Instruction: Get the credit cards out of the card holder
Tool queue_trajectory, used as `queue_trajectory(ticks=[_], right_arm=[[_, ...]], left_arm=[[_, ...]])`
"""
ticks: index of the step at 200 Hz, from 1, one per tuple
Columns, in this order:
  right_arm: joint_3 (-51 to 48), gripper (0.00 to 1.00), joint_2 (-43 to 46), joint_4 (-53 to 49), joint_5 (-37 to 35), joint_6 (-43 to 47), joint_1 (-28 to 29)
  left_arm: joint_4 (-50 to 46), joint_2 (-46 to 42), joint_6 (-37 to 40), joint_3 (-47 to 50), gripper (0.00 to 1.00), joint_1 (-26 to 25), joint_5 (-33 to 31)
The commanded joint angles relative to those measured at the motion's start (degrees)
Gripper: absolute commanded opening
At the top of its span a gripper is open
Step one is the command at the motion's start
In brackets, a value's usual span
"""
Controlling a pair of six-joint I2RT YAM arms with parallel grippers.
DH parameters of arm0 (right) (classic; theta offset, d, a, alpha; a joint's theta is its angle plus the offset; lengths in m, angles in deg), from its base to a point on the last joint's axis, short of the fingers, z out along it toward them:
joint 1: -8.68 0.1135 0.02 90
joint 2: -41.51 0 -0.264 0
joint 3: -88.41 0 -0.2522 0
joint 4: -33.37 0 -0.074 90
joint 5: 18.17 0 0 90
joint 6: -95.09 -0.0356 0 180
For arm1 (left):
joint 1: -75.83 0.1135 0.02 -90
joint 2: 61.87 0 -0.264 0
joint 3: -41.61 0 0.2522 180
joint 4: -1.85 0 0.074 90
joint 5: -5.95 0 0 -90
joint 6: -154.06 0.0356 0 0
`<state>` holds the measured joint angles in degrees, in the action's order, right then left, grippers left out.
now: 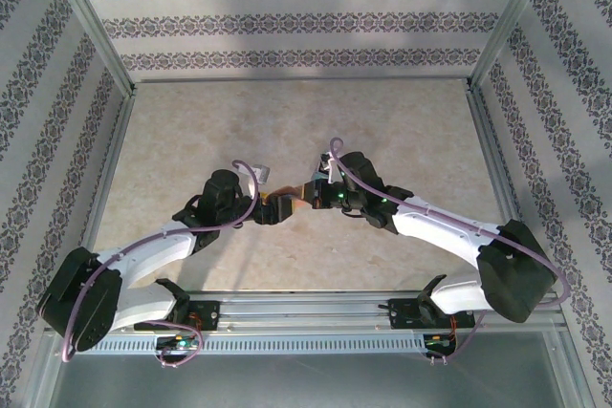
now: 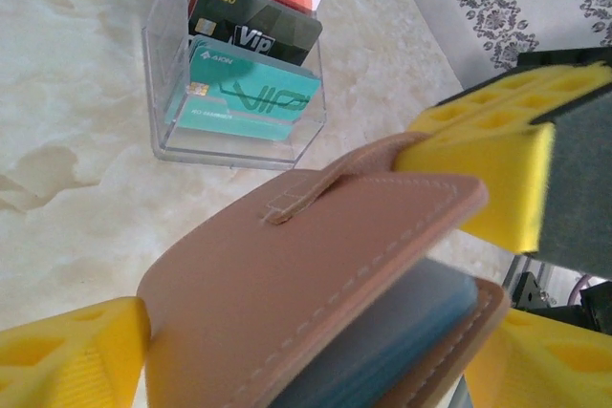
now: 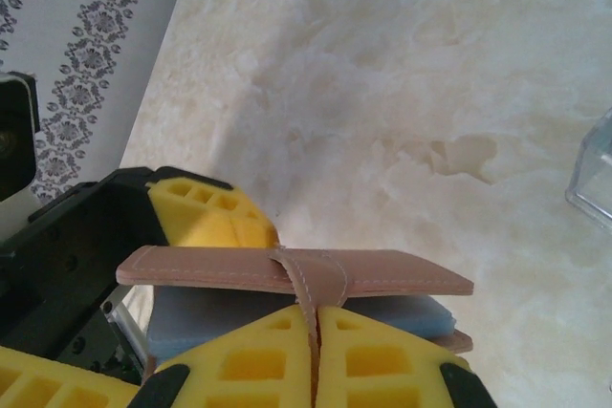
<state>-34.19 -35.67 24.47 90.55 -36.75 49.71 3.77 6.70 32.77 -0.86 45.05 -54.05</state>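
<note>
Pinching the thin strap [image 3: 308,279] of the card holder [image 2: 316,274] between fully closed fingers, the right gripper [image 3: 313,332] appears to be the only thing bearing the wallet's weight. The left gripper [image 1: 271,207] has its jaws spread wide, one yellow finger on each side of the wallet, and I see neither pressing on the leather. The wallet sits mid-table between the two grippers and looks raised off the marble table [image 3: 402,64]. It is folded nearly shut, with a strip of grey-blue lining showing at its open edge. Three credit cards [image 2: 249,97], teal, dark and red-and-white, already stand in the clear tray [image 2: 163,93] just beyond the right gripper on its far side. I cannot tell whether any card is left inside the wallet.

The main risk is the hold itself. A narrow strap pinched at one spot lets the wallet swing or twist, and the leather could slide out of the pads and drop. If the wallet turns, the left fingers could close on a corner or on air. A wide sweep from the left arm could also knock the tray and scatter the cards.
</note>
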Motion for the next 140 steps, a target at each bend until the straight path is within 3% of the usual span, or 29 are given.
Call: queue_trajectory(ticks=[1,17,56,120,140], right_arm=[[2.01,0.0,0.29,-0.32,-0.41,-0.59,1.11],[2.72,0.0,0.13,-1.4,-0.79,-1.12,1.4],[4.5,0.0,0.11,-3.37,-0.35,-1.59,1.81],[7.1,0.0,2.06,-8.82,-0.43,0.58,1.74],[7.9,0.03,3.01,-11.01,0.01,3.15,1.55]], left_arm=[[3.8,1.33,-1.5,0.17,0.92,-0.36,0.52],[5.07,1.78,-2.01,1.01,0.9,-0.38,-0.25],[4.54,1.75,-0.65,0.83,0.41,-0.35,-0.61],[-4.24,-2.14,7.09,-2.98,0.03,-0.17,-0.02],[-6.62,-3.44,10.61,-4.14,0.0,-0.15,1.64]])
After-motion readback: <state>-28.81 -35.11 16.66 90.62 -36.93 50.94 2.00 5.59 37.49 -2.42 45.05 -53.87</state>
